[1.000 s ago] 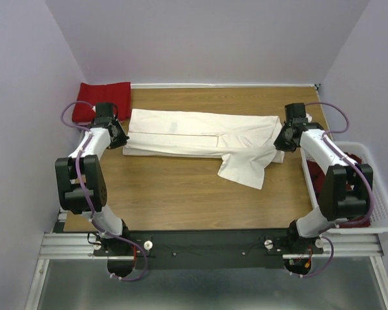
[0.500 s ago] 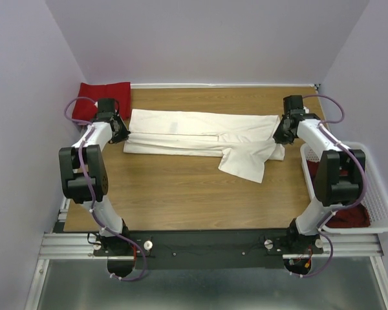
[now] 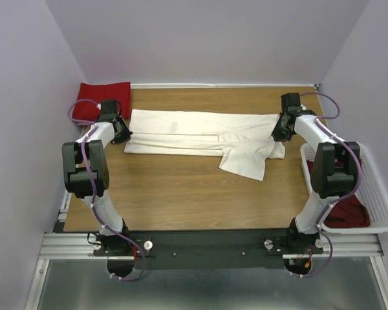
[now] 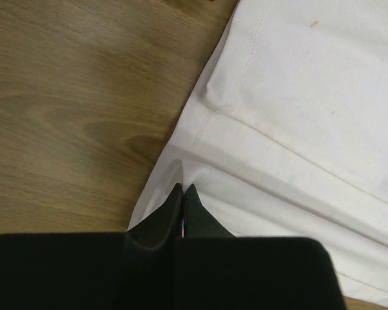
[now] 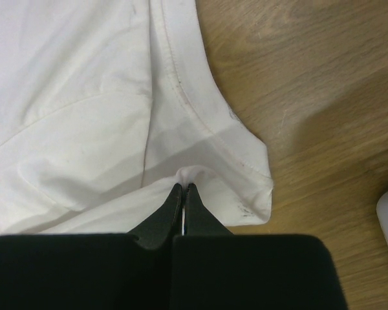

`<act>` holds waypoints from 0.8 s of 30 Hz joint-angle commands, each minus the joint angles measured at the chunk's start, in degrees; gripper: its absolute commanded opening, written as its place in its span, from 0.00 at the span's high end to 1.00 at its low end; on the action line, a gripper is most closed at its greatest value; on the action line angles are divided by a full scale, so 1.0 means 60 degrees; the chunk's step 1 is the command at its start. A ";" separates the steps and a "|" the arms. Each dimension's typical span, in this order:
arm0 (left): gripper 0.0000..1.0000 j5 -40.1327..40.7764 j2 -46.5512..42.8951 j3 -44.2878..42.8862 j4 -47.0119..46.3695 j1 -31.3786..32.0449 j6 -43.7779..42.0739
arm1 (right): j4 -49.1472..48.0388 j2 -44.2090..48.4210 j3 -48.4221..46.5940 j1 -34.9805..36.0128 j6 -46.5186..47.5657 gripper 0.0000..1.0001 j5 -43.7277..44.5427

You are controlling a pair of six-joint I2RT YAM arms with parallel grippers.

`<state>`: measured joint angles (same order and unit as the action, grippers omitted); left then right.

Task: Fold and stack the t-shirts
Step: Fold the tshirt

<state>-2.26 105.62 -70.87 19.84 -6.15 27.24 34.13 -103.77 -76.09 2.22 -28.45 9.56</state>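
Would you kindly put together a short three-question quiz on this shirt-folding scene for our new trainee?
1. True or false: the left gripper is shut on an edge of the cream-white t-shirt.
2. Where does the folded bright red t-shirt lie? A) at the near edge; B) at the far left corner of the table; C) on top of the cream-white t-shirt.
3. Fill in: the dark red t-shirt lies in the white ____.

Key: 1 true; 2 B; 3 basket.
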 commanded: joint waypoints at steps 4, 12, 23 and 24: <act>1.00 0.0304 0.0311 0.0195 -0.0654 0.0000 0.0147 | -0.0268 -0.0474 -0.0296 -0.0121 0.0127 0.99 0.0604; 1.00 0.0684 0.0326 0.0591 -0.1050 0.0015 0.0337 | -0.0371 -0.0913 -0.0442 -0.0121 0.0492 0.91 0.0034; 0.98 0.1065 -0.0026 0.1221 -0.1416 0.0015 0.0323 | -0.0459 -0.0899 -0.0750 -0.0121 0.0771 0.91 0.0017; 0.96 0.1051 -0.0055 0.1221 -0.1431 0.0015 0.0323 | -0.0459 -0.0957 -0.0765 -0.0121 0.0815 0.89 0.0018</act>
<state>-0.40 106.19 -64.97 11.51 -5.87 29.21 32.64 -108.38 -78.52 2.13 -25.21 8.86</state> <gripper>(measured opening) 0.018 0.089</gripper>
